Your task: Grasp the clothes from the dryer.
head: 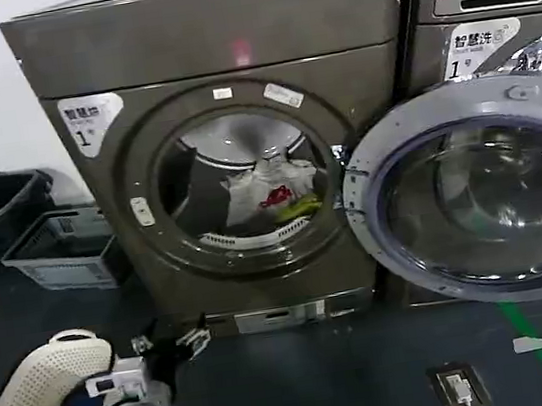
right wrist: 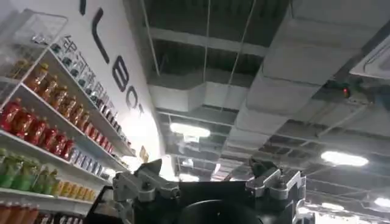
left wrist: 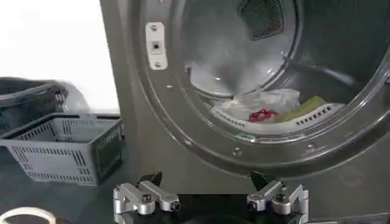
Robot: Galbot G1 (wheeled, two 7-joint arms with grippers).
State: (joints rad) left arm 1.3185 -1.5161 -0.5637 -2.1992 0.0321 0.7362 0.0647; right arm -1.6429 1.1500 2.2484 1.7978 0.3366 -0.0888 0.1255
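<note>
**Left gripper waits low in front of the open dryer**

The dryer [head: 233, 148], a bronze-grey front-loader, fills the centre of the head view. Its round door [head: 477, 194] hangs swung open at the right of the frame, leaving the porthole clear for reaching in. The clothes [head: 271, 191], a small white bundle with a red patch and a yellow-green patch, lie at the bottom of the drum, near the front lip.

The left gripper [left wrist: 210, 201] sits at the lower left of the head view, low and outside the machine, well apart from the bundle. Its fingers [left wrist: 146, 198] are spread apart and hold nothing, apparently ready for the approach. The right gripper [right wrist: 207, 189] points up toward a ceiling, its fingers also apart, idle. Grey baskets [head: 61, 251] stand at the left.
</note>
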